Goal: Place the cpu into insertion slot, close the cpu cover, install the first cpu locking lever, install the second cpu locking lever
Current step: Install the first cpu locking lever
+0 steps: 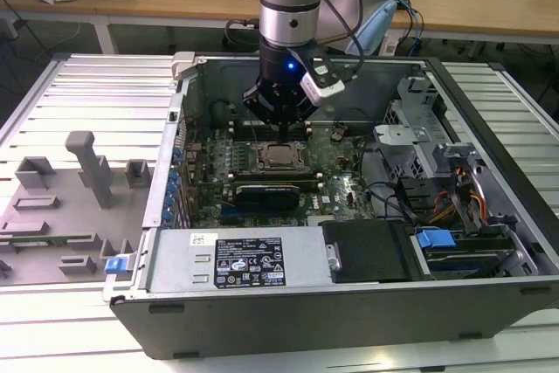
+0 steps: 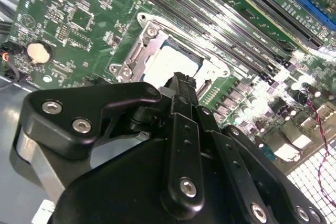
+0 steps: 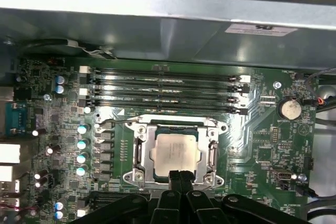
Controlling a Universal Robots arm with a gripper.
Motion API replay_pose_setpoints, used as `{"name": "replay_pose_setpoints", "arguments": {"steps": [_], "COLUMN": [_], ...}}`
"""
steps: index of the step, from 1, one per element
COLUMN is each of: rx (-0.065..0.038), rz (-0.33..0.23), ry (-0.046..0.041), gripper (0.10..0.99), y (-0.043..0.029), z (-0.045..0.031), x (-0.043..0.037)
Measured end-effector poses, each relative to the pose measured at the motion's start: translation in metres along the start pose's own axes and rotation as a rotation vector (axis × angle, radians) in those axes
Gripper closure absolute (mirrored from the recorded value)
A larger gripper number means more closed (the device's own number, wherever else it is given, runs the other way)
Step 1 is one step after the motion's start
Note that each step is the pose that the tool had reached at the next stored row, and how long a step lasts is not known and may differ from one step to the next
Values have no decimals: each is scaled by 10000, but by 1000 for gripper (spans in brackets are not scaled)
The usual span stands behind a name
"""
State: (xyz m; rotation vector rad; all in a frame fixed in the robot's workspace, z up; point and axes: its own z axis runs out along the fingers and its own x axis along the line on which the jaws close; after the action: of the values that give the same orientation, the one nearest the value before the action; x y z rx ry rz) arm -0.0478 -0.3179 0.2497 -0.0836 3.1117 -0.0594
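Observation:
The cpu [image 3: 176, 152] lies flat in the insertion slot [image 3: 140, 148] on the green board, its pale metal top showing. The silver cpu cover [image 3: 206, 174] lies down around it as a frame, the chip showing through its window. A thin wire lever [image 3: 157, 117] runs along the socket's far side. My gripper [image 3: 180, 174] hangs just above the socket, fingers pressed together and holding nothing. In the second wrist view the shut gripper [image 2: 182, 83] sits beside the cpu [image 2: 169, 60]. In the exterior view the gripper [image 1: 278, 131] hovers over the slot [image 1: 279, 156].
Several long black memory slots [image 3: 165, 90] run beside the socket. A long black card [image 1: 266, 189] lies just in front of it. The open case walls [image 1: 288, 259], a drive cage [image 1: 415, 133] and cables [image 1: 454, 198] crowd the exterior view's right. Grey fixtures [image 1: 92, 168] stand outside on the left.

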Motion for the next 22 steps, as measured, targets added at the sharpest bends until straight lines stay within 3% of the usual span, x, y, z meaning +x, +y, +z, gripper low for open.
{"name": "replay_pose_setpoints", "arguments": {"steps": [7, 11, 17, 22], "rx": [-30, -36, -39, -38], "rz": [5, 9, 6, 9], "ry": [-18, -45, -47, -77], "gripper": [980, 980, 980, 980], "y": [12, 22, 25, 18], "z": [-6, -11, -15, -193], "x": [218, 405, 455, 451]}}
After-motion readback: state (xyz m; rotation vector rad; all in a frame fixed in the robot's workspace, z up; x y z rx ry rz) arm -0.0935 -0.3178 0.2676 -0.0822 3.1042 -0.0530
